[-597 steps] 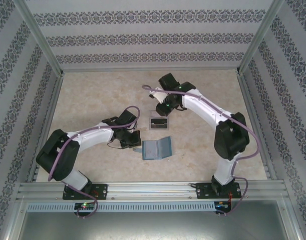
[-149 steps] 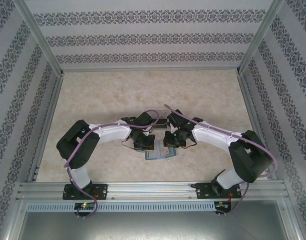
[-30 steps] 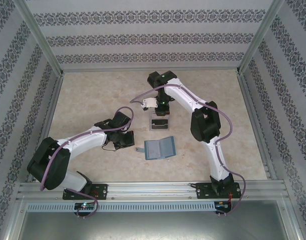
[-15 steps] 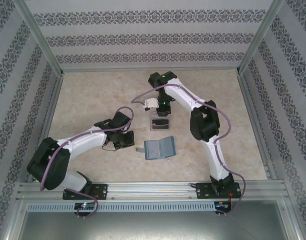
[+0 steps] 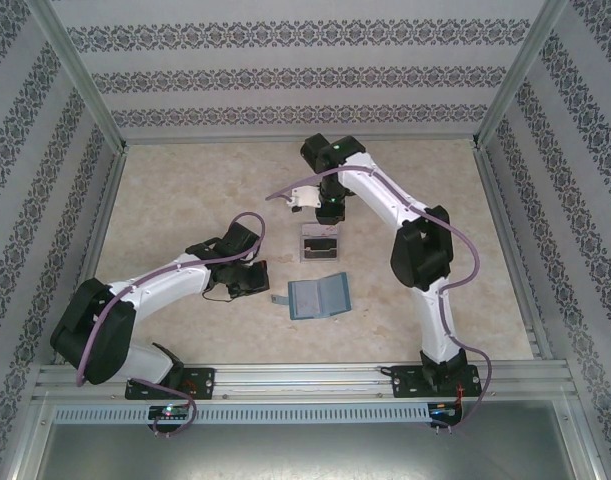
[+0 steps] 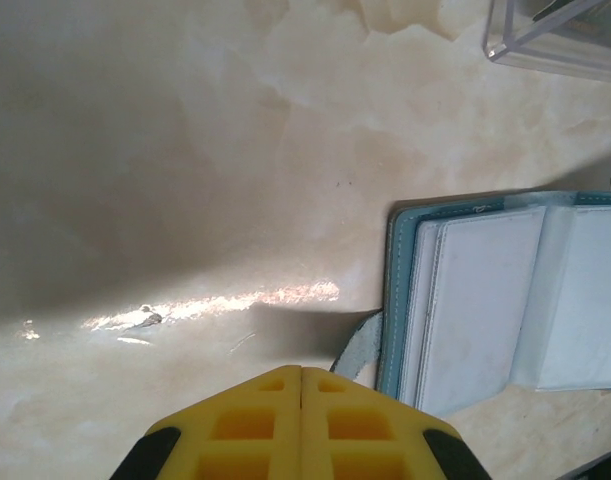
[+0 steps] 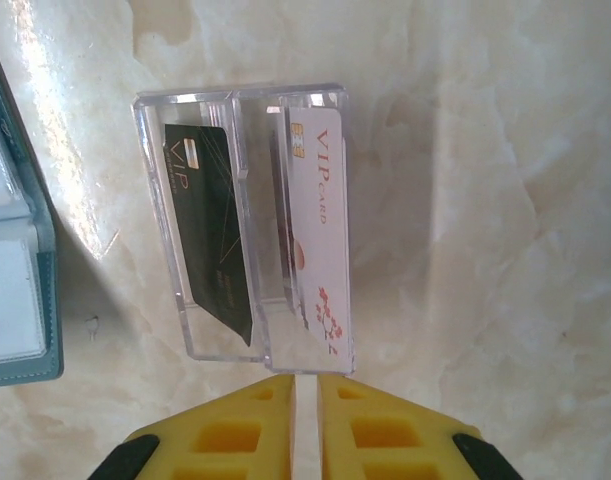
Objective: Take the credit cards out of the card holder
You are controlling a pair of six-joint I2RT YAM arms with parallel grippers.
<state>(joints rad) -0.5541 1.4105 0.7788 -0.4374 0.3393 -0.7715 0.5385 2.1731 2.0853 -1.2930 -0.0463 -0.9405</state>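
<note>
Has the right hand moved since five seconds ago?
Yes. The right hand went from the open teal folding wallet toward the far wall, now just beyond the clear plastic rectangular tray.

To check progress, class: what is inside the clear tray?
A black VIP card sits in one compartment of the tray, a white VIP card in the other. A darker card behind the white one is mostly covered.

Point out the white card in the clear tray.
The red-lettered VIP card, in the right-hand compartment of the tray in the right wrist view; the black card sits in the other.
</note>
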